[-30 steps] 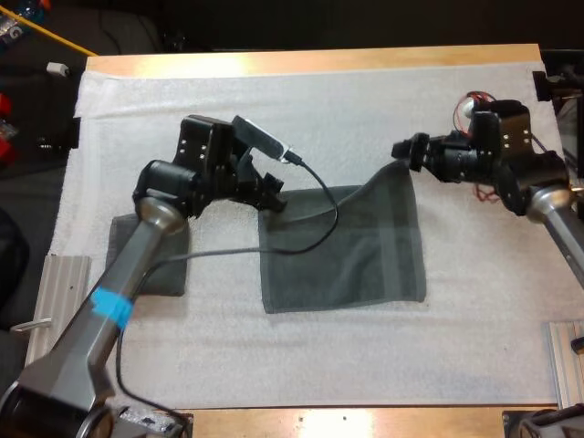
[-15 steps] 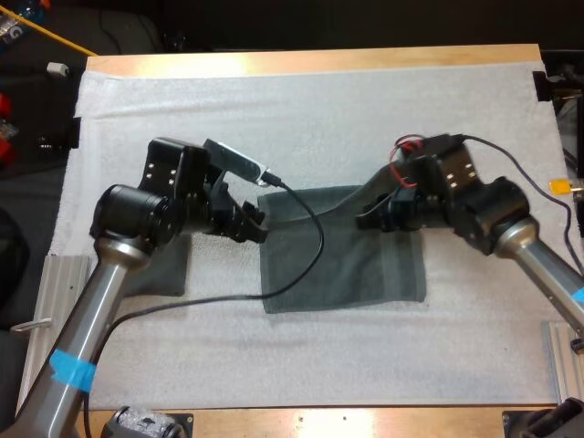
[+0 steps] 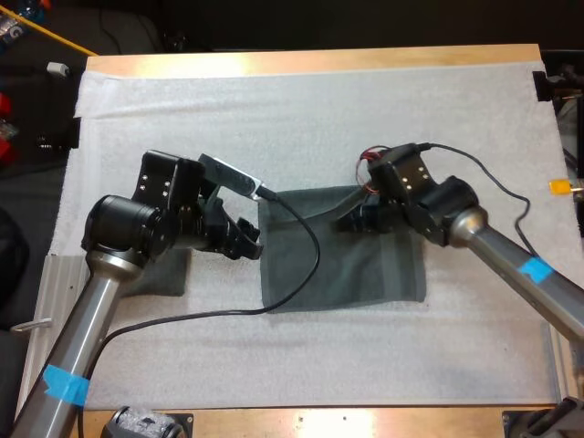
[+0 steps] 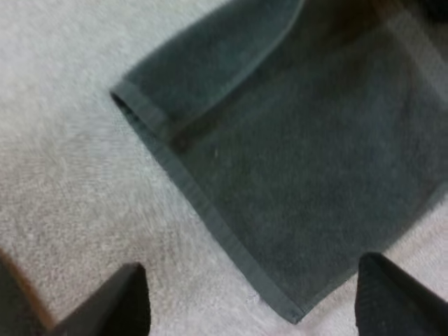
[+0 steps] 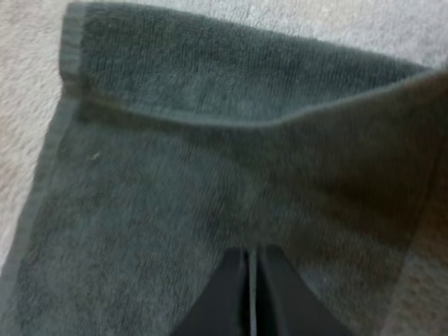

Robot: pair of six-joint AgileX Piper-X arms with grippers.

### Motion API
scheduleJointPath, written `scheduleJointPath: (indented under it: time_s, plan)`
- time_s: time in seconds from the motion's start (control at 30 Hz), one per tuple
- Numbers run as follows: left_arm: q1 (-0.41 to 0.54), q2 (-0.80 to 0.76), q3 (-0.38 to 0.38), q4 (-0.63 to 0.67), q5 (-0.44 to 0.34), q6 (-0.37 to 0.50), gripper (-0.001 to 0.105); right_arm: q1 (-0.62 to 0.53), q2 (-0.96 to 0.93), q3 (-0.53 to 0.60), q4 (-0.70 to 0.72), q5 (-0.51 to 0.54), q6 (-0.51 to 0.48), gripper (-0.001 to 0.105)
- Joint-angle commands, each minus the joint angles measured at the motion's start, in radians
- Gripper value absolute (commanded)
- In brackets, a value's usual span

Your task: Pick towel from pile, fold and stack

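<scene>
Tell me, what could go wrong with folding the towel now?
The right claw pinches only a bit of the towel, so it may slip out and the fold could flop back. The left claw is open beside the towel's edge, not pinning it, so the towel might slide on the mat and fold crooked.

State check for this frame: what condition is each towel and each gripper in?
towel: mostly flat on the mat, with a fold near its far edge.
folded towel: lying on the mat, partly hidden by the left arm.
left gripper: open, at the towel's edge, holding nothing.
right gripper: shut above the towel, holding nothing.
</scene>
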Motion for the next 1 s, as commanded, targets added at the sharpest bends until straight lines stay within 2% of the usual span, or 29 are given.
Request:
scheduleJointPath:
  time_s: [0.0, 0.37, 0.67, 0.97]
  plan:
    - [0.003, -0.005, 0.004, 0.002, 0.010, -0.010, 0.059, 0.003, 0.014, -0.025, -0.005, -0.004, 0.003, 0.000]
    - [0.003, -0.005, 0.008, 0.002, 0.010, -0.010, 0.059, 0.006, 0.241, -0.178, 0.041, -0.030, 0.003, 0.000]
    - [0.003, -0.005, 0.008, 0.002, 0.010, -0.010, 0.059, 0.006, 0.359, -0.207, 0.050, -0.046, 0.003, 0.000]
    - [0.003, -0.005, 0.008, 0.002, 0.023, -0.021, 0.059, 0.006, 0.395, -0.207, -0.098, -0.046, 0.096, 0.000]
